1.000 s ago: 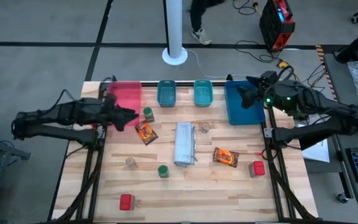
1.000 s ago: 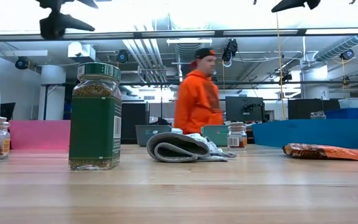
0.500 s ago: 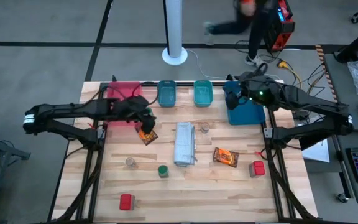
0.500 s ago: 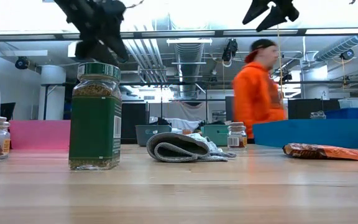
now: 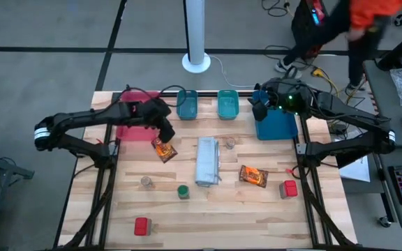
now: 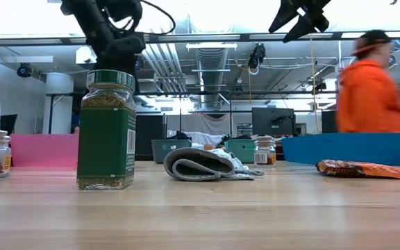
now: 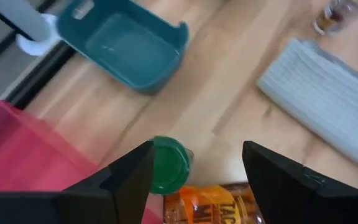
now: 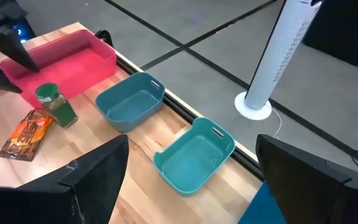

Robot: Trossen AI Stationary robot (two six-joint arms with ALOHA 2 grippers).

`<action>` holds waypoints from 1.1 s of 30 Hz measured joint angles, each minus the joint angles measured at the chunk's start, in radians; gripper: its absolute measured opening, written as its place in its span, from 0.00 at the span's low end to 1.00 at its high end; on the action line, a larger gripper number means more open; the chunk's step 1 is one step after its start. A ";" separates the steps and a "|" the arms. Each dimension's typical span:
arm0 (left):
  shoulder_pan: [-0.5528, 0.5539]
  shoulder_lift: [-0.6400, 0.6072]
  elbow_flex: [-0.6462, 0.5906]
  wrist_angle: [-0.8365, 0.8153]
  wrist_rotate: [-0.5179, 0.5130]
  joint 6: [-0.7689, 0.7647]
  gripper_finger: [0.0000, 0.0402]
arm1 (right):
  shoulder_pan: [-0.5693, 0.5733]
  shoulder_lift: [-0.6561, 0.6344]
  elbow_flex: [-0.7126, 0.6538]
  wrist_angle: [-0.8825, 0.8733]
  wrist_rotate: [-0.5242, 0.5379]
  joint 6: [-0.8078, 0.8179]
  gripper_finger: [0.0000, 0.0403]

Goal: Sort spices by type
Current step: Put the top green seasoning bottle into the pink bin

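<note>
Wooden tabletop (image 5: 201,209) of pale planks, grey floor all round, white pole (image 5: 197,35) behind.

Left to right:

Left hand (image 7: 194,180) over the back left part, fingers partly apart, nothing held. Right under it, between the fingers: green-lidded jar (image 7: 168,164), standing up, round lid up. Hidden by the arm from above.

Pink tray (image 5: 135,120) at the back left, smooth plastic, partly under the arm.

Red box (image 5: 142,226) near the front left edge, small and square.

Pale-lidded jar (image 5: 146,182) standing up, left of the middle.

Orange-red packet (image 5: 163,148) lying flat just beside the pink tray, shiny, long side slanting from back left to front right.

Second green-lidded jar (image 5: 183,191) standing up, big and close in the low view, dark green label, dried herbs inside.

Two teal trays (image 5: 187,104) (image 5: 228,104) side by side at the back, both with rounded corners.

Grey-white folded cloth (image 5: 207,161) in the middle, soft, ribbed, long side running front to back.

Second pale-lidded jar (image 5: 229,143) just right of the cloth, small, hard to make out.

Second orange-red packet (image 5: 253,176) lying flat, long side slanting.

Blue tray (image 5: 276,124), partly under the right arm.

Right hand (image 5: 258,107) up in the air over the blue tray's back left corner, fingers wide apart, nothing held.

Second red box (image 5: 289,188) by the right edge.

Person in an orange top (image 6: 371,97) far right, blurred, cut off.
</note>
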 joint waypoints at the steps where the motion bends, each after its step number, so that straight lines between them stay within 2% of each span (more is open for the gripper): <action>1: 0.002 0.001 -0.001 -0.001 0.021 0.013 0.60 | -0.002 0.000 0.000 0.000 -0.008 -0.001 0.85; 12: 0.014 0.066 -0.013 -0.010 0.030 0.140 0.69 | -0.011 0.000 -0.041 0.010 -0.019 0.007 0.85; 20: 0.053 0.136 -0.016 -0.010 0.020 0.198 0.69 | -0.010 0.000 -0.066 0.014 -0.019 0.016 0.85; 33: 0.120 0.148 -0.034 0.071 0.060 0.195 0.68 | -0.010 0.000 -0.082 0.018 -0.019 0.048 0.85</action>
